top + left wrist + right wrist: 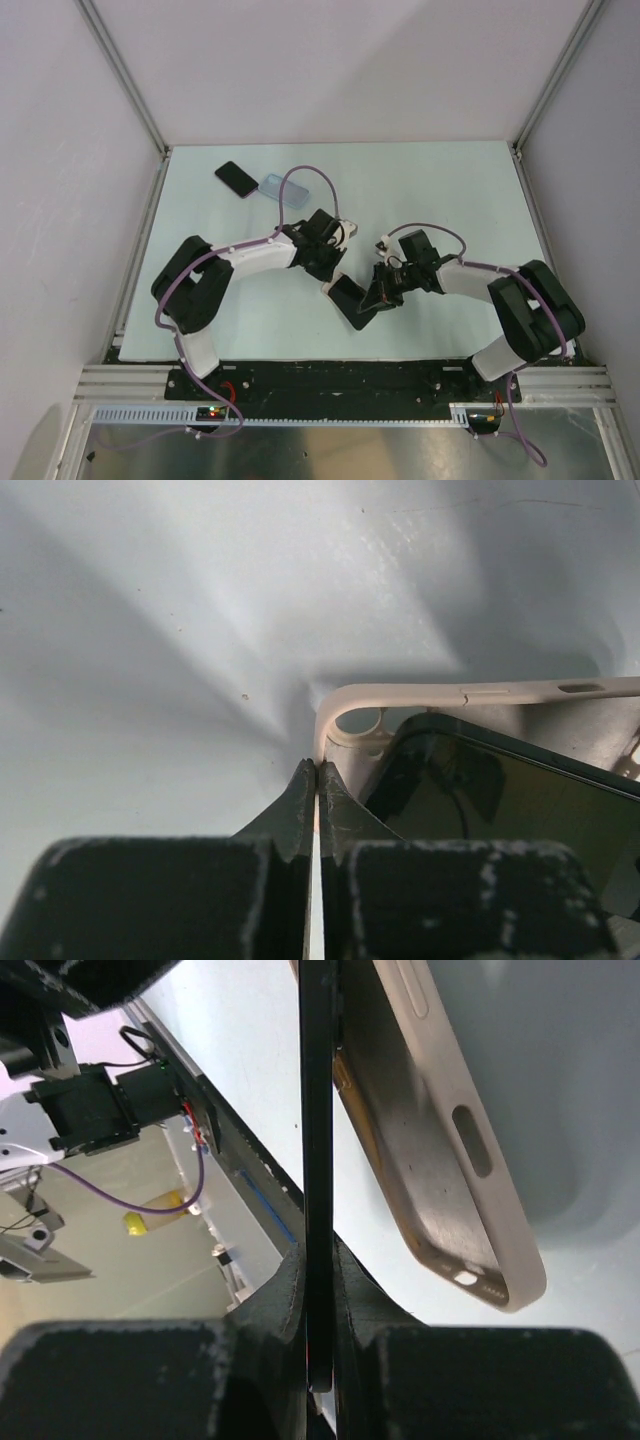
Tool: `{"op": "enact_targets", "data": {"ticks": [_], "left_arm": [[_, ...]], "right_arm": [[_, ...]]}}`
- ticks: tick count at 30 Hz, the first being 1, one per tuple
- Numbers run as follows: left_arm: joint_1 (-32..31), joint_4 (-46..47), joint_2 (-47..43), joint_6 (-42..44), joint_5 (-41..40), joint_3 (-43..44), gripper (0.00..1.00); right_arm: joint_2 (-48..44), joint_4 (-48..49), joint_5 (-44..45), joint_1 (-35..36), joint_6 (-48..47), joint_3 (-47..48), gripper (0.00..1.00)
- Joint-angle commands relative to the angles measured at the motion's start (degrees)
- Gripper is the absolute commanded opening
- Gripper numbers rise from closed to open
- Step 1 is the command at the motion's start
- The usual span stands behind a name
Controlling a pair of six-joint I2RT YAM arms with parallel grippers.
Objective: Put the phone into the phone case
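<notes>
Top view: a light blue case (272,186) and a second black phone (236,179) lie upper left, shown in no other view.

Left wrist: left gripper (317,770) pinched together on the beige phone case (450,692) rim, with the phone (500,790) cut off at right.

Right wrist: right gripper (318,1260) clamped on the phone's edge. How far the phone is seated is unclear.

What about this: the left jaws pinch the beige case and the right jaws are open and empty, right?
No. The right jaws are not open and empty: they are shut on the black phone, as the right wrist view shows. The left jaws do pinch the beige case.
</notes>
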Motion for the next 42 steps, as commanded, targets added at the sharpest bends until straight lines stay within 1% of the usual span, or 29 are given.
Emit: {"op": "enact_targets", "data": {"ticks": [1, 8, 13, 14, 15, 16, 21, 23, 25, 28, 33, 36, 39, 42], "left_arm": [[-0.1, 1.7, -0.6, -3.7, -1.8, 2.7, 0.00], [-0.2, 1.7, -1.4, -4.3, -2.8, 3.1, 0.01], [-0.2, 1.8, -1.8, -4.5, -2.9, 3.1, 0.00], [-0.2, 1.8, -1.8, -4.6, -2.9, 2.9, 0.00], [-0.1, 1.7, -1.9, -4.6, -3.0, 2.8, 0.00], [-0.1, 1.7, -2.0, -4.7, -3.3, 2.6, 0.00], [-0.1, 1.6, -2.3, -6.3, -4.6, 1.7, 0.00], [-0.2, 1.6, -2.3, -7.3, -5.0, 1.3, 0.00], [-0.2, 1.6, -2.3, -8.2, -5.4, 0.9, 0.00], [-0.2, 1.7, -2.3, -9.1, -6.1, 0.3, 0.00], [-0.1, 1.6, -2.4, -10.7, -7.6, -0.4, 0.00], [-0.1, 1.7, -2.5, -12.7, -9.9, -0.8, 0.00], [-0.2, 1.7, -2.6, -16.9, -11.5, -1.7, 0.00], [-0.1, 1.3, -3.0, -22.0, -14.0, -3.2, 0.00]], "right_arm": [[4.1, 5.1, -2.3, -1.6, 3.1, -0.5, 0.00], [9.9, 6.8, -3.8, -3.7, 3.9, 0.1, 0.00], [12.9, 6.8, -2.5, -4.3, 3.6, 0.8, 0.00], [13.0, 6.3, -1.9, -4.5, 3.4, 1.1, 0.01], [13.1, 5.9, -1.2, -4.7, 3.1, 1.4, 0.04], [12.9, 5.2, -0.6, -4.8, 2.9, 1.7, 0.08], [10.1, 1.9, 3.6, -5.0, 2.4, 3.0, 0.34], [8.4, 0.6, 5.6, -5.2, 2.2, 3.3, 0.43], [7.1, -0.7, 7.3, -5.4, 2.0, 3.6, 0.48], [5.1, -2.1, 9.3, -5.6, 1.9, 3.7, 0.53], [-0.4, -5.5, 14.0, -5.8, 1.5, 4.5, 0.57], [-4.2, -8.9, 18.8, -5.9, 1.1, 4.8, 0.59], [-8.9, -10.6, 24.0, -5.9, 1.7, 3.6, 0.62], [-15.5, -9.7, 27.2, -6.0, 3.7, -0.4, 0.66]]}}
